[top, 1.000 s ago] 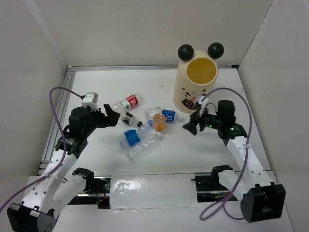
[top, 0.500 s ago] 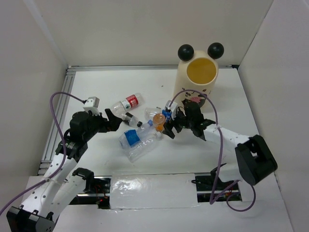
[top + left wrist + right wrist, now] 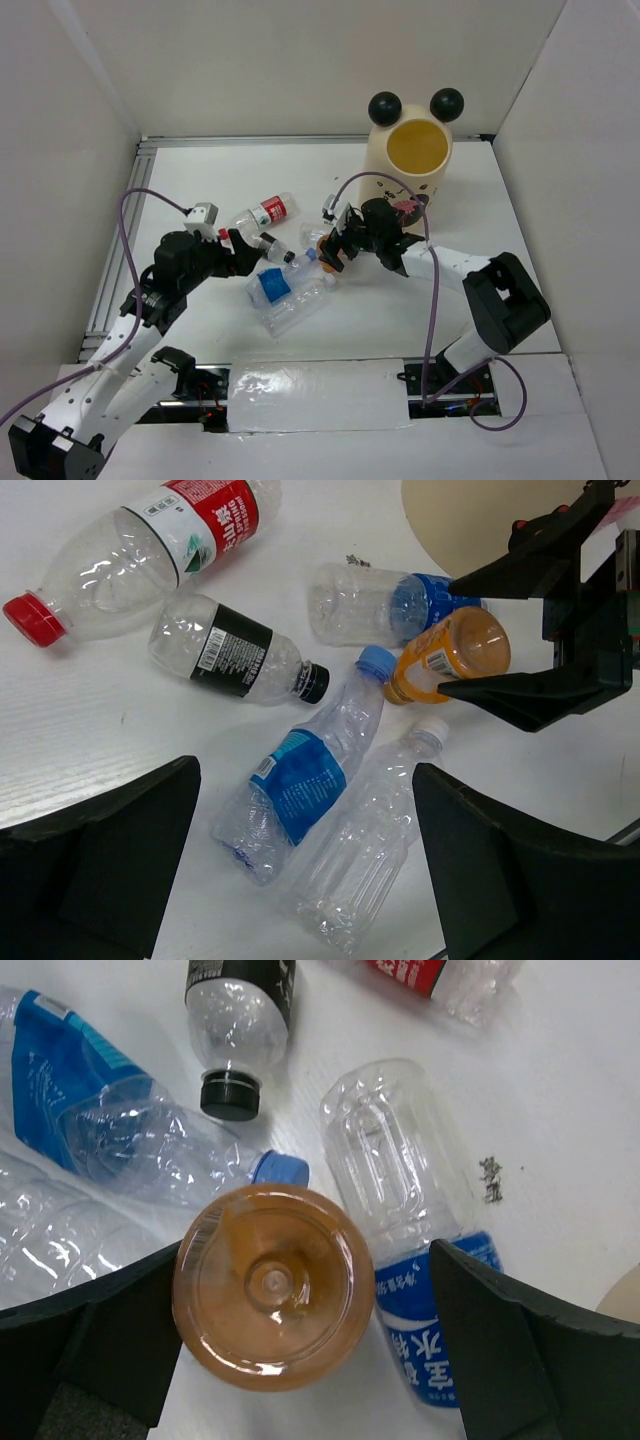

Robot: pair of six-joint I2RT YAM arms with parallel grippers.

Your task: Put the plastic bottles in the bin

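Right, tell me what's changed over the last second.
The right gripper swung left from beside the bin to the heap of bottles. Its open jaws now flank the orange bottle but have not closed on it. The left gripper edged towards the heap, open as before. Nothing was taken hold of or let go, and the bottles and bin have not moved.

**Both arms reach into the bottle pile**

On the white table (image 3: 200, 180), the bin (image 3: 382, 195) stands upright at 1 o'clock, its yellow inside showing. The plastic bottles (image 3: 272, 284) lie, mostly on their sides, in a loose cluster near the centre, with a red-labelled bottle (image 3: 264, 212) at its 11 o'clock edge. The left gripper (image 3: 243, 252) comes in from 8 o'clock, jaws apart, just beside a black-labelled bottle (image 3: 272, 249). The right gripper (image 3: 335, 250) reaches in from 4 o'clock and sits at the orange bottle (image 3: 327, 260).
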